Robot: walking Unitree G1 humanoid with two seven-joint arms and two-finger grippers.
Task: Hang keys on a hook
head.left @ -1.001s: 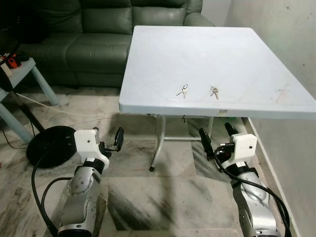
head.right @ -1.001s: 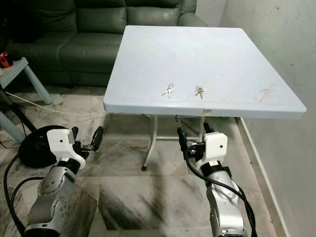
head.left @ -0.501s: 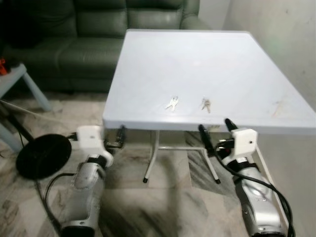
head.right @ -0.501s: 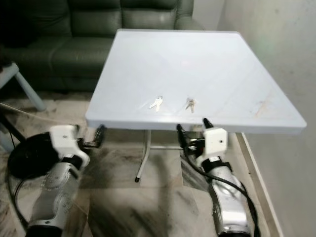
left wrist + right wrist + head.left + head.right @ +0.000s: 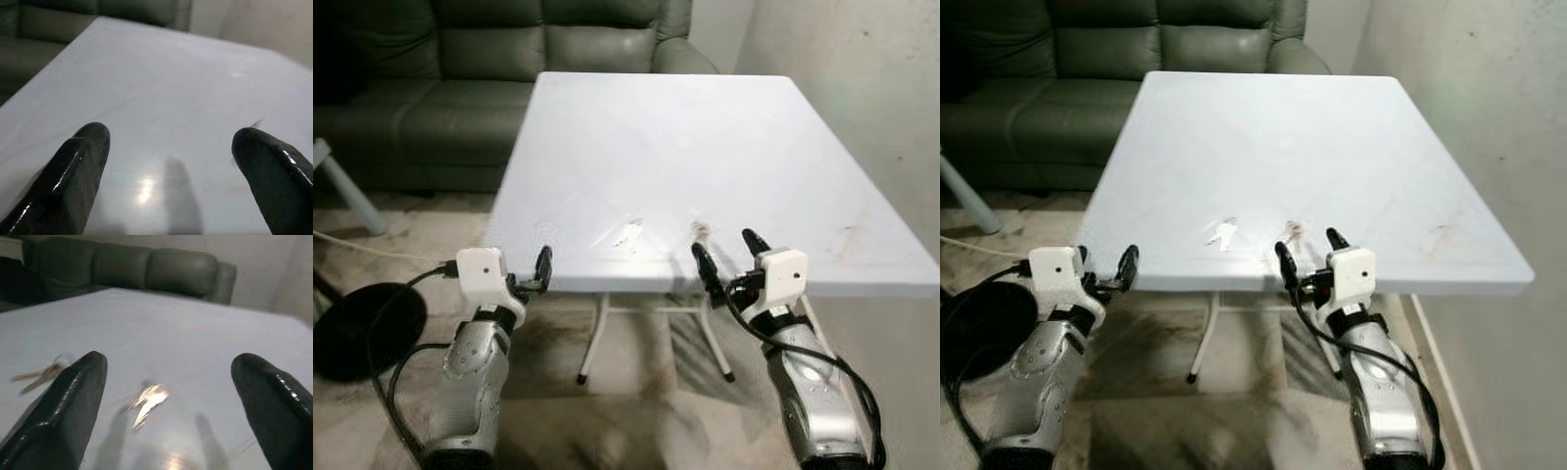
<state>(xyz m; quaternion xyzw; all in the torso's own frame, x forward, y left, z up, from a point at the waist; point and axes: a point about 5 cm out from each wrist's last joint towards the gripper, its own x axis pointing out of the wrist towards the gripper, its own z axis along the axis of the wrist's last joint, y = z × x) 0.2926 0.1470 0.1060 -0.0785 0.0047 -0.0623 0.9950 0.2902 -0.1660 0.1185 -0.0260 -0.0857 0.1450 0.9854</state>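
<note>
Keys (image 5: 146, 401) are lying flat on the worktop (image 5: 705, 147) (second bunch (image 5: 39, 374) beside); we are holding both pincers, right pincer (image 5: 726, 257) and left pincer (image 5: 171, 161), open, and risking sliding them.

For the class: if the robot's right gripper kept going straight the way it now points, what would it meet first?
Probably the green sofa beyond the white table; in the right wrist view it lies beyond the open fingers of the right gripper. Depth is uncertain.
</note>
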